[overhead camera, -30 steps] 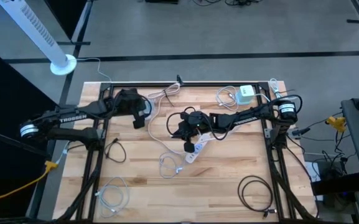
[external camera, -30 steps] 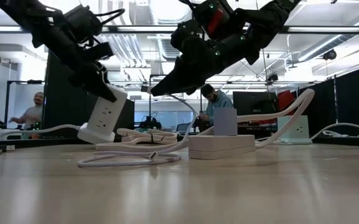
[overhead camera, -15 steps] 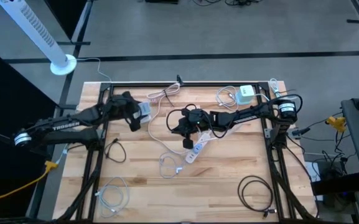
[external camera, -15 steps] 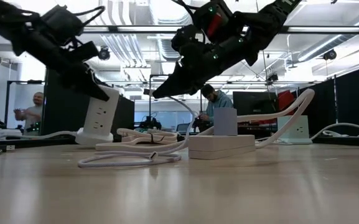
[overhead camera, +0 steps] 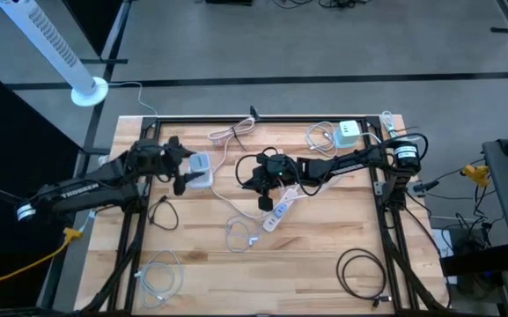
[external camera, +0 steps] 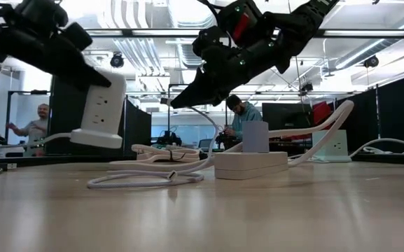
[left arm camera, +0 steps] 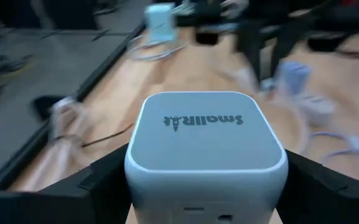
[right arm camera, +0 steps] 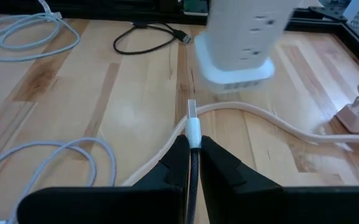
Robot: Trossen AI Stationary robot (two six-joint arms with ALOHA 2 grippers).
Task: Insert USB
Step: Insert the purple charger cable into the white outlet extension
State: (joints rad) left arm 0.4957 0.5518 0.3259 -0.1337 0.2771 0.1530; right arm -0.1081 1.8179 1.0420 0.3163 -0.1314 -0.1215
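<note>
A white power cube (overhead camera: 201, 167) with sockets on its side (external camera: 100, 105) hangs above the table's left half, and my left gripper (overhead camera: 189, 173) is shut on it. Its end face bears a label (left arm camera: 207, 134). Its white cord (external camera: 47, 143) trails off to the table. At mid-table my right gripper (overhead camera: 261, 183) is shut on a white USB plug (right arm camera: 191, 121). The plug's metal tip points toward the cube (right arm camera: 241, 37), a short way off. My left gripper pinches the cube's two opposite side walls (left arm camera: 135, 180) between its fingers (left arm camera: 101, 183). It comes from the table's left side, slanting slightly down. The cube is lifted clear of the table and nearly upright. My right gripper pinches the plug's white body (right arm camera: 194, 135) just behind the metal tip. The fingers lie along the plug, slanting down toward the table's left. The tip juts out ahead, clear of the table, and the cable runs back between the fingers.
A white power strip (overhead camera: 278, 210) lies just under the right arm, with loose white cable (overhead camera: 236, 233) beside it. A small charger (overhead camera: 348, 132) sits at the far right. Black cable loops (overhead camera: 362, 269) (overhead camera: 161, 214) and a white coil (overhead camera: 158, 277) lie toward the near edge.
My left gripper has drawn back toward the table's left and near edges with the cube and has rolled. The cube, tilted before, now hangs nearly upright and higher above the table. My right gripper has kept still.
</note>
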